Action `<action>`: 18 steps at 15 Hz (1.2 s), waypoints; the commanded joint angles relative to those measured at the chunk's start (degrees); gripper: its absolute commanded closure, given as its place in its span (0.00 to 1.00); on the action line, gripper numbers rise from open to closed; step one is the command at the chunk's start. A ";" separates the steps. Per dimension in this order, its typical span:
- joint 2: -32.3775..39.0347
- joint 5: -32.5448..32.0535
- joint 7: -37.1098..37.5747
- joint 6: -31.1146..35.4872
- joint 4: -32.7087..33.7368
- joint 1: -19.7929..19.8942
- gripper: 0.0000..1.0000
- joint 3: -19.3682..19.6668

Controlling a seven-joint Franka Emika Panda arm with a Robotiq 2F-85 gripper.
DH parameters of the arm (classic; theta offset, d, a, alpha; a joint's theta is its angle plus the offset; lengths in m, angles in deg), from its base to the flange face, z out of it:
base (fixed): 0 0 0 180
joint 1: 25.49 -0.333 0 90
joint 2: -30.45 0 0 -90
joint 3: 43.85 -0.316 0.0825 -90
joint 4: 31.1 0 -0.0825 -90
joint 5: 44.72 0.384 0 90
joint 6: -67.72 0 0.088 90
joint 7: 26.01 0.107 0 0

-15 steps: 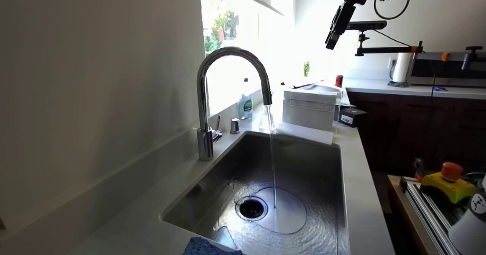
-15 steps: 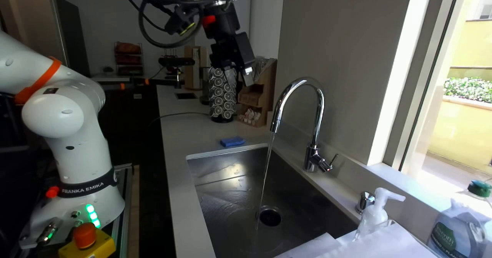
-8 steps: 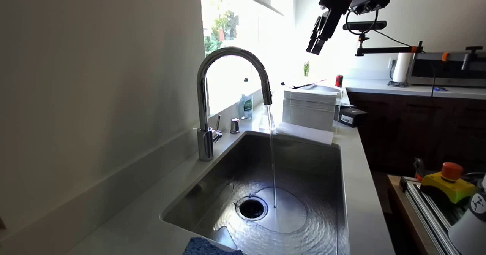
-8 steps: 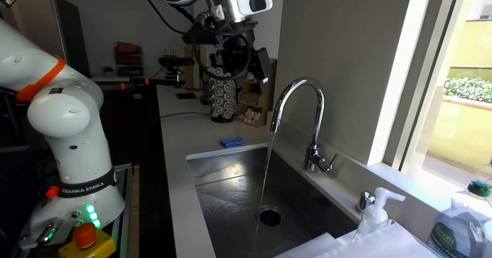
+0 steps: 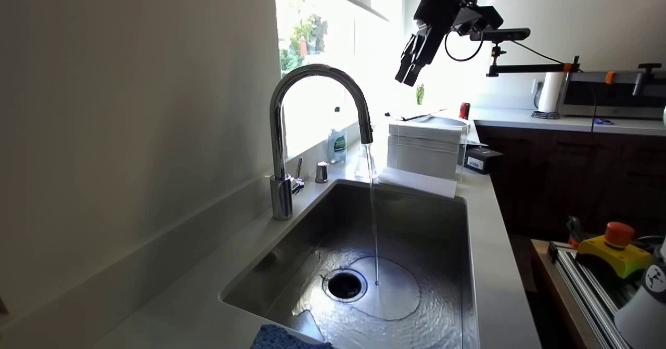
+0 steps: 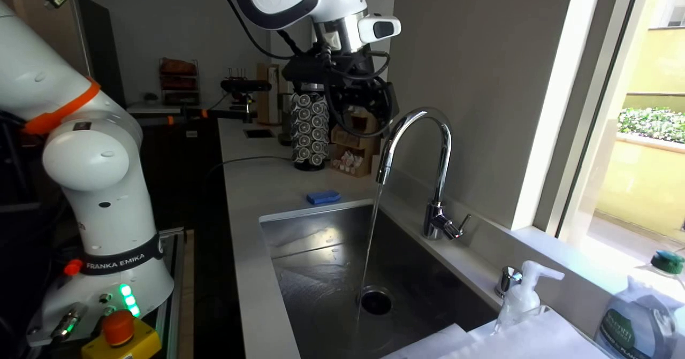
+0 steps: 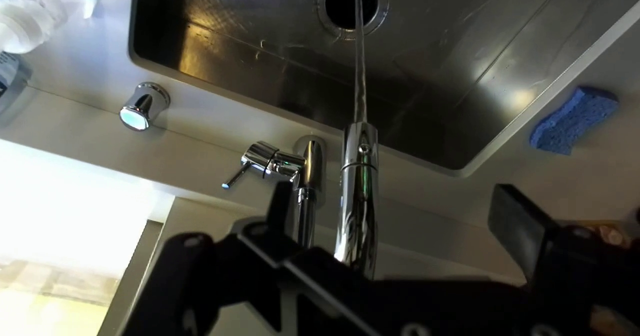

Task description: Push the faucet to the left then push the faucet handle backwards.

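The faucet (image 5: 278, 130) is a tall chrome gooseneck tap at the sink's wall side, also in an exterior view (image 6: 444, 161). Its spout (image 7: 359, 191) points over the sink and water runs from it. The faucet handle (image 6: 463, 224) is a small lever on the stem's side, also in the wrist view (image 7: 236, 175) and an exterior view (image 5: 299, 168). My gripper (image 5: 406, 77) is open and empty, above the spout's height and apart from it. In the wrist view the gripper (image 7: 394, 193) shows its fingers wide apart, with the spout appearing between them. A cable partly hides the gripper (image 6: 372, 105).
The steel sink (image 6: 251, 262) lies below. A blue sponge (image 6: 324, 197) lies behind it on the counter. A soap pump (image 6: 522, 295), a metal knob (image 6: 507, 280) and a stack of white sheets (image 5: 424, 149) stand near the sink. A wall (image 5: 156, 104) rises behind the faucet.
The arm and gripper have moved lower and closer to the faucet's spout in both exterior views. The faucet, its handle and the running water look unchanged.
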 commanded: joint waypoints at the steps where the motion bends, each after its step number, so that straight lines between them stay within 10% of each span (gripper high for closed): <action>1: 4.94 5.63 -5.18 2.64 1.94 -1.09 0.00 -0.11; 18: 14.41 19.51 -13.47 3.83 6.45 0.12 0.00 -5.27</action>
